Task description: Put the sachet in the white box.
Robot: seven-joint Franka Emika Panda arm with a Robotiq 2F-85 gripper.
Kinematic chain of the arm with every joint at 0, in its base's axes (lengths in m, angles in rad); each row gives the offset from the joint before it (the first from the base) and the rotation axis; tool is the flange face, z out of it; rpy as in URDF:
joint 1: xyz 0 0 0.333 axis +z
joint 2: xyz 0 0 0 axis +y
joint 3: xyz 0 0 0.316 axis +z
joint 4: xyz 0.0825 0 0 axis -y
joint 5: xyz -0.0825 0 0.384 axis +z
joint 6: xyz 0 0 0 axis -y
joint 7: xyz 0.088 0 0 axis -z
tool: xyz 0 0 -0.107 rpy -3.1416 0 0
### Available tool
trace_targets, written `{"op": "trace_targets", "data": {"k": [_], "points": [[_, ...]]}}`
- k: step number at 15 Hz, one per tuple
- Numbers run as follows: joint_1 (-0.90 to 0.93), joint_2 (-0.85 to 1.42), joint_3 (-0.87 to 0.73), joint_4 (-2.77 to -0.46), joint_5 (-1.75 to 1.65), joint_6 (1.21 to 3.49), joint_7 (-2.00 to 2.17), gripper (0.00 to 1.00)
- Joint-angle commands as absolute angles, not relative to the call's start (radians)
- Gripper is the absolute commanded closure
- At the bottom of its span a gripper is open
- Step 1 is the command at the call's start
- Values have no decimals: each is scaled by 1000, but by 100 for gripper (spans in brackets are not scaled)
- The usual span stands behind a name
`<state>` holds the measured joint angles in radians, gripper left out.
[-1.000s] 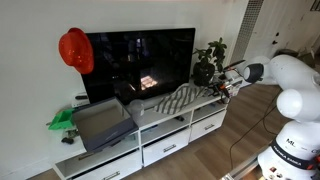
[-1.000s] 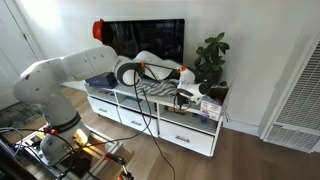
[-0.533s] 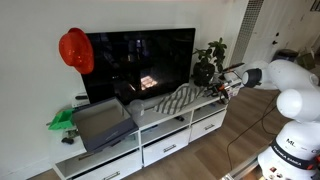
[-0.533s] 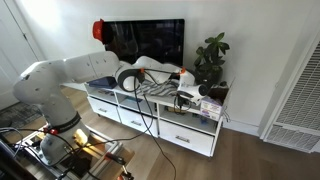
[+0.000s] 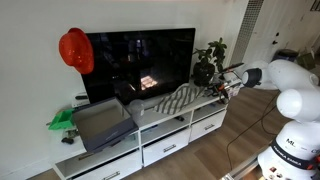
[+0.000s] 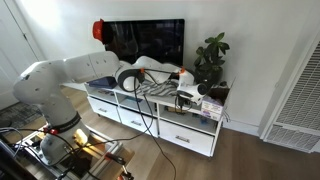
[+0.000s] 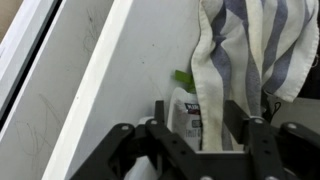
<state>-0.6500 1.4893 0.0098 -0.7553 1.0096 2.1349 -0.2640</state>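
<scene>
In the wrist view a small white sachet [image 7: 183,112] with a dark label lies on the white cabinet top [image 7: 120,80]. The edge of a striped cloth [image 7: 240,50] overlaps it. My gripper [image 7: 196,122] is open, with one finger on each side of the sachet and the cloth edge. In both exterior views the gripper [image 5: 218,89] [image 6: 185,97] is low over the cabinet's end by the plant. A small whitish box [image 6: 212,106] sits just beyond it, near the cabinet's end. The sachet is too small to make out in the exterior views.
A large grey bin [image 5: 101,124] stands at the cabinet's other end. The striped cloth [image 5: 170,100] [image 6: 150,88] drapes over the middle. A potted plant [image 5: 208,62] [image 6: 212,55], a TV [image 5: 140,62] and a red hat [image 5: 75,50] stand behind.
</scene>
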Motion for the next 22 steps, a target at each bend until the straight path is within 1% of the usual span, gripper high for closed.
{"op": "trace_targets", "data": {"k": [1,2,3,4,5,6,7,9,17,22], "points": [[-659,1489,44,-753,983,2172,-245,50],[-659,1489,51,-754,985,2178,-246,53],[-658,1489,55,-757,987,2185,-248,60],[-658,1489,61,-758,989,2189,-249,72],[-658,1489,66,-760,990,2190,-250,79],[-658,1489,69,-761,990,2189,-249,92],[-657,1489,71,-761,990,2188,-250,98],[-658,1489,74,-760,989,2184,-250,100],[-667,1488,57,-721,956,2147,-226,100],[-670,1379,16,-816,979,2125,-260,100]]}}
